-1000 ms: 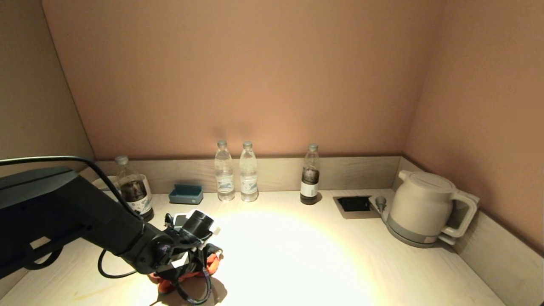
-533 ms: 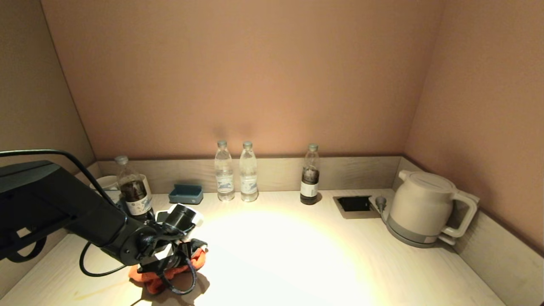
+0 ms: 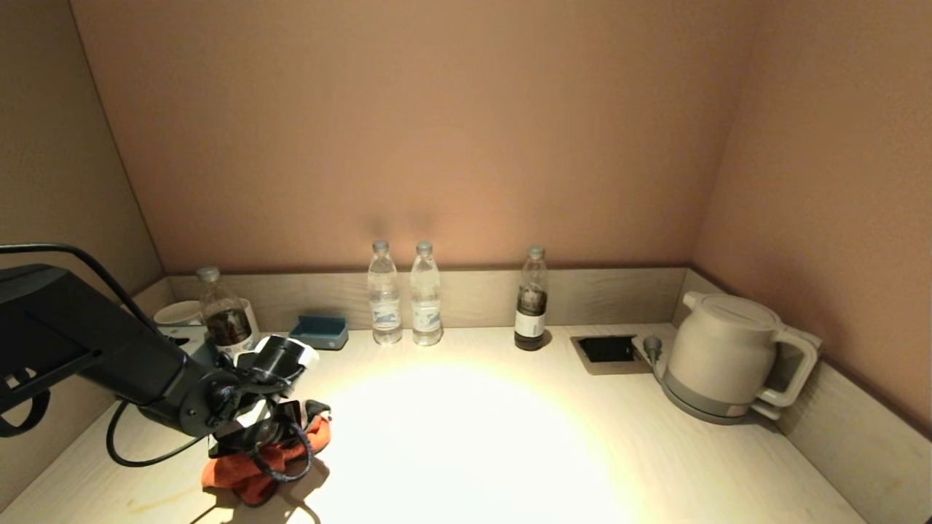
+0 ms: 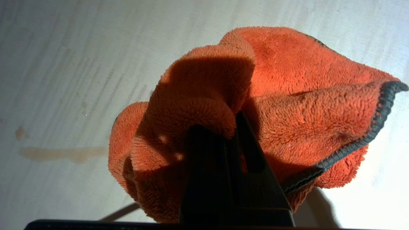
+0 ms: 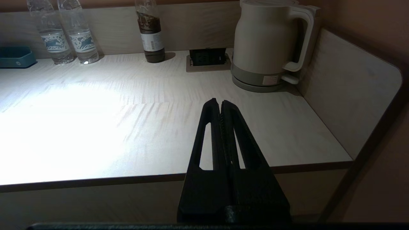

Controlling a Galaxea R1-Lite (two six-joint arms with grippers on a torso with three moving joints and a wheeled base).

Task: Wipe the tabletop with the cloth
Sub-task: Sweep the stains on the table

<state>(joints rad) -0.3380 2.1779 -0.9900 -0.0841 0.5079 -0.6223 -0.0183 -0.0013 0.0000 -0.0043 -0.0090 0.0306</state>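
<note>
Cloth [image 4: 281,105], bunched in my left gripper's [image 4: 235,127] pinch, lies on the tabletop's [image 3: 510,437] near left corner, so I should press it flat and sweep slowly across the brownish streak [image 4: 60,154], right gripper [image 5: 221,103] parked closed.

Three plain brown-pink walls [image 3: 437,131] close in the corner. A low wood-grain rim [image 3: 604,295] runs along their foot. A bright round pool of light [image 3: 466,437] falls in the middle, and the edges are dim.
</note>
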